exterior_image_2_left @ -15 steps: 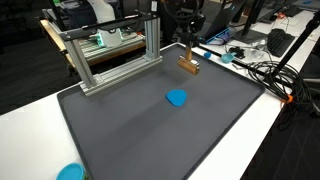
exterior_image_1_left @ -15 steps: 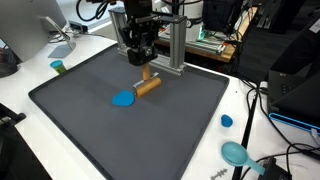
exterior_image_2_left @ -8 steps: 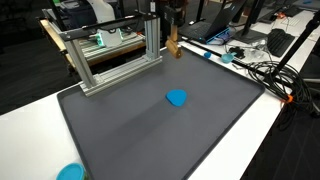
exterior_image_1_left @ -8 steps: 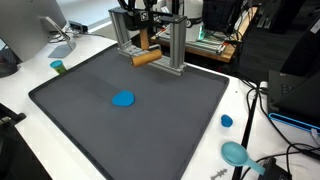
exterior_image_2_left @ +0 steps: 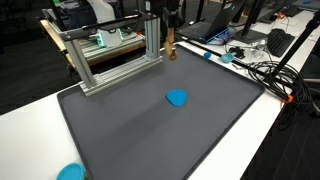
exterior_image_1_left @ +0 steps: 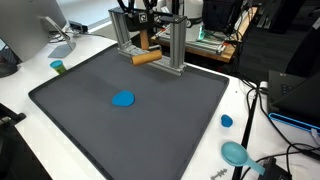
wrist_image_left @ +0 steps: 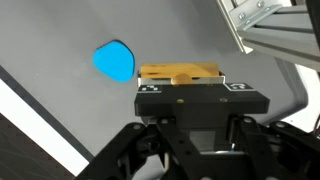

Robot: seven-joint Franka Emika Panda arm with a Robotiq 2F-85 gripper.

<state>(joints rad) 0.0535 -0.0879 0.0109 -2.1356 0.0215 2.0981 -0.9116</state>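
My gripper [exterior_image_1_left: 140, 16] is shut on a wooden tool with a handle [exterior_image_1_left: 146, 57] and holds it in the air near the aluminium frame [exterior_image_1_left: 176, 45] at the back of the dark mat [exterior_image_1_left: 150, 120]. In an exterior view the wooden tool [exterior_image_2_left: 170, 45] hangs upright under the gripper [exterior_image_2_left: 169, 32]. The wrist view shows the wooden tool [wrist_image_left: 180, 73] just past the gripper body [wrist_image_left: 200, 100], with a blue disc [wrist_image_left: 114, 60] on the mat below. The blue disc lies in the middle of the mat in both exterior views [exterior_image_1_left: 123, 99] [exterior_image_2_left: 176, 98].
A small green cup [exterior_image_1_left: 58, 67] stands off the mat's left edge. A blue cap [exterior_image_1_left: 227, 121] and a teal scoop [exterior_image_1_left: 236, 153] sit on the white table beside cables. The green cup's teal lid [exterior_image_2_left: 70, 172] shows at the table's near edge. Monitors and cables surround the table.
The gripper already held the wooden tool in the air above the mat and carried it up and back towards the frame. Over the last half second it barely moved.
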